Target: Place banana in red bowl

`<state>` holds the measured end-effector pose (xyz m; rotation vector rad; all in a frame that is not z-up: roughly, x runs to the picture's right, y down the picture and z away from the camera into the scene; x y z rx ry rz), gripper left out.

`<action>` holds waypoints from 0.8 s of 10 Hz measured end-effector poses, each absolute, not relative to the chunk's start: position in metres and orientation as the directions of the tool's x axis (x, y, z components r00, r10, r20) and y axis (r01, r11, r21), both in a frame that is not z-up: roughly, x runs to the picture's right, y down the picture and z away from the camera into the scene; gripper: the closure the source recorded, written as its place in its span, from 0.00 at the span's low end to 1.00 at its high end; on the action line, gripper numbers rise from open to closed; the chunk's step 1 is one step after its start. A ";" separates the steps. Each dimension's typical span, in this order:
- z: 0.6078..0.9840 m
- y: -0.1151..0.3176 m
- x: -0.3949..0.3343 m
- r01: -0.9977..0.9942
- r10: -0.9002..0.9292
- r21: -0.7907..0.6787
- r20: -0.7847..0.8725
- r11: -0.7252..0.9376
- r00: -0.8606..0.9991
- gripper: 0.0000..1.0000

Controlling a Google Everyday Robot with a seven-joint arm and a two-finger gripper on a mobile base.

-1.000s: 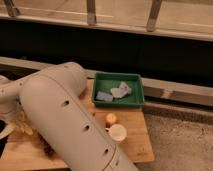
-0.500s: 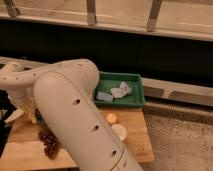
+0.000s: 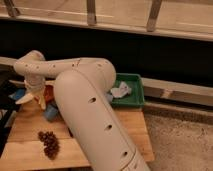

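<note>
Swung further right since half a second ago, the big white arm [image 3: 90, 115] now leaves more of the bench uncovered, and the dark grape cluster [image 3: 48, 143] sits in plain view where the arm hid part of it earlier. From the lower right the arm rises, bends at a rounded elbow near the middle of the view, then reaches level to the left and turns down at the wrist.

Under it lies a light wooden bench [image 3: 30, 125] on a speckled floor [image 3: 180, 140], with a dark wall and a railed ledge behind.

At the far left, over the back part of the bench, the tool [image 3: 37, 98] hangs with its tip pointing down. It is clenched on the banana [image 3: 34, 97], whose pale-yellow strips splay out just beneath the wrist, held above the wood. Just right of the tool, touching the edge of the arm in this view, shows an orange-red patch that is the red bowl [image 3: 48, 93]; most of it is hidden. A blue thing [image 3: 50, 112] sits just below and right of the tool. Well to the right of the tool stands a green tray [image 3: 134, 95] holding pale crumpled things [image 3: 120, 90]. The grapes lie nearer the front edge, well below the tool.
</note>
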<state>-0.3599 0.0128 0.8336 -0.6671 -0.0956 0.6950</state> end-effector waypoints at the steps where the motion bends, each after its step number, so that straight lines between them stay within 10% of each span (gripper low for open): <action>1: 0.838 0.005 -0.351 -0.581 0.665 -0.610 -0.115 0.539 0.738 1.00; 8: 0.836 0.023 -0.343 -0.592 0.782 -0.690 -0.060 0.416 0.620 1.00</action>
